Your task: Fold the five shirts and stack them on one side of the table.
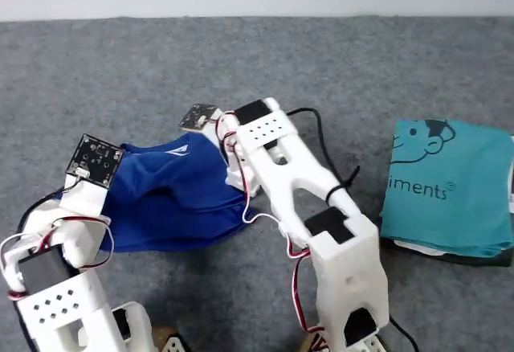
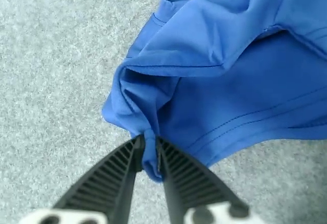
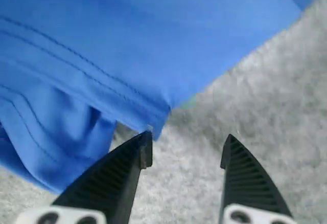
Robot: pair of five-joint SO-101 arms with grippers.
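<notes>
1. Far left: clamped tight in the left gripper (image 2: 148,147), a bunched fold at the edge of the crumpled royal-blue shirt (image 2: 230,81) of thin, sleek knit, with a small tongue of cloth squeezed out between the jaws.
2. Left of centre: spread in a loose heap on the grey felt-like table top (image 1: 321,71), with the collar turned towards the far side and the stitched hem towards the arms. Not yet flat, not yet folded.
3. Handling, as a judgement: light, limp and probably slippery. Likely to sag and slide rather than hold a crease, so best taken at corners and hems, where the doubled, stitched cloth gives more to bite on. Pull taut between two holds before laying any fold.
4. Centre: right gripper (image 3: 186,144) spread wide over bare table, just beside the hem corner and holding nothing. Looks placed to close on that corner as the second hold.
5. Risk, again a judgement: too shallow a pinch on such smooth fabric may slip out under tension.
6. Far right: well apart from the heap, a folded teal shirt (image 1: 446,191) with a cartoon print, lying on what seem to be the edges of other folded cloth. Probably the stack to add to.
</notes>
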